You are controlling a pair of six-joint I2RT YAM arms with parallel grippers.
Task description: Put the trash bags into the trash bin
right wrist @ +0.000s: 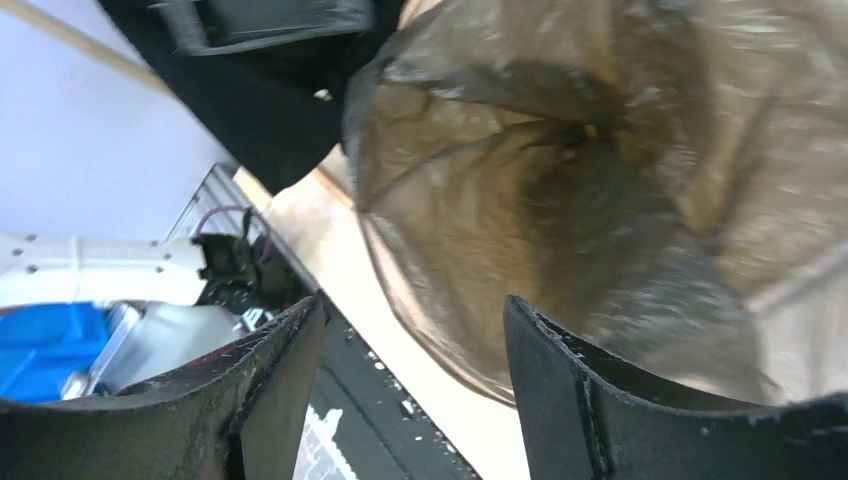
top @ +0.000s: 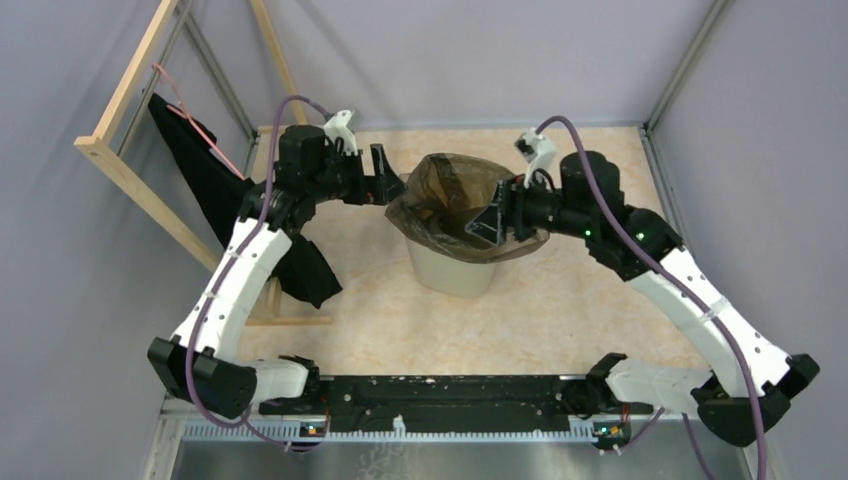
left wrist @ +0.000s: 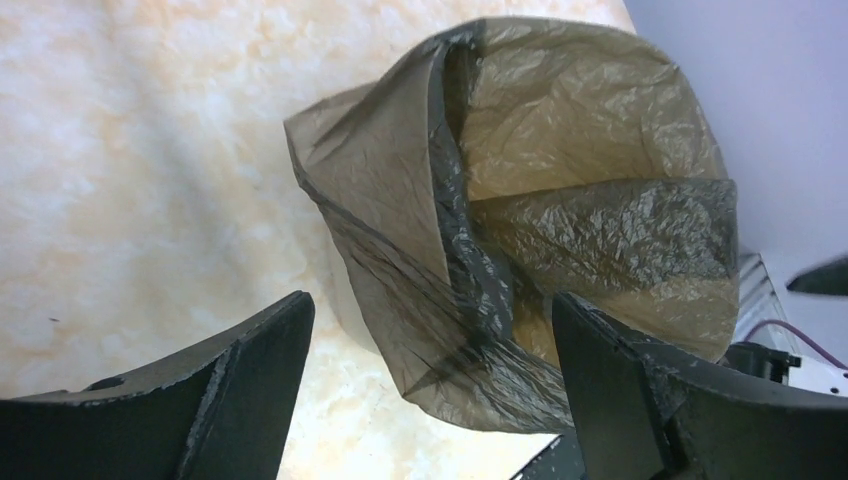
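Left pincer and right pincer both gape beside the trash bag sitting in the trash bin.

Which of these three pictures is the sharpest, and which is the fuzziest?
Right wrist view: the fuzziest, with the brown bag soft and smeared. Left wrist view: the sharpest, with the bag's wrinkles crisp and small glossy highlights on the film. Top view: evenly lit and clear, with no harsh glare and the bin plainly outlined.

No text, label, brand or number can be read anywhere.
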